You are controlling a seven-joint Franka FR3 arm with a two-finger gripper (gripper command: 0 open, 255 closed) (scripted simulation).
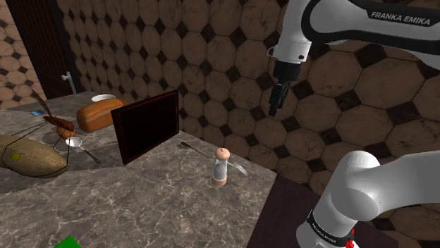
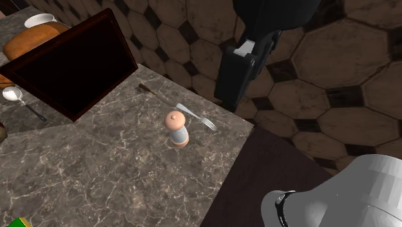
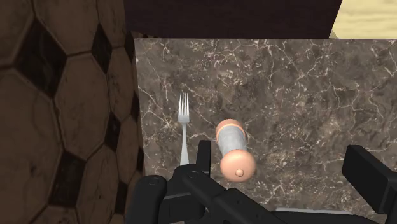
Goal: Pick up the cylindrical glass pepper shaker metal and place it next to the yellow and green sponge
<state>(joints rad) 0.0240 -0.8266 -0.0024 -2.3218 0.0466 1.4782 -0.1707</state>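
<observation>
The pepper shaker [image 1: 221,168] stands upright on the marble counter [image 1: 141,204], with a clear middle and pinkish cap and base. It stands beside a fork in the second exterior view [image 2: 177,128]. In the wrist view the shaker [image 3: 233,149] appears far below, close to the gripper's left finger [image 3: 203,156]. My gripper [image 1: 277,98] hangs open, high above the counter's corner and off to the shoulder view's right of the shaker, holding nothing. A green corner of the sponge [image 1: 68,242] shows at the counter's near edge, with a yellow-green bit [image 2: 19,222] in the second exterior view.
A silver fork [image 1: 236,167] lies just behind the shaker near the counter edge. A dark framed board [image 1: 146,125] leans upright behind it. A bread loaf [image 1: 99,113], a spoon [image 1: 81,146] and a sack-like object [image 1: 28,155] sit farther left. The tiled wall stands beyond the edge.
</observation>
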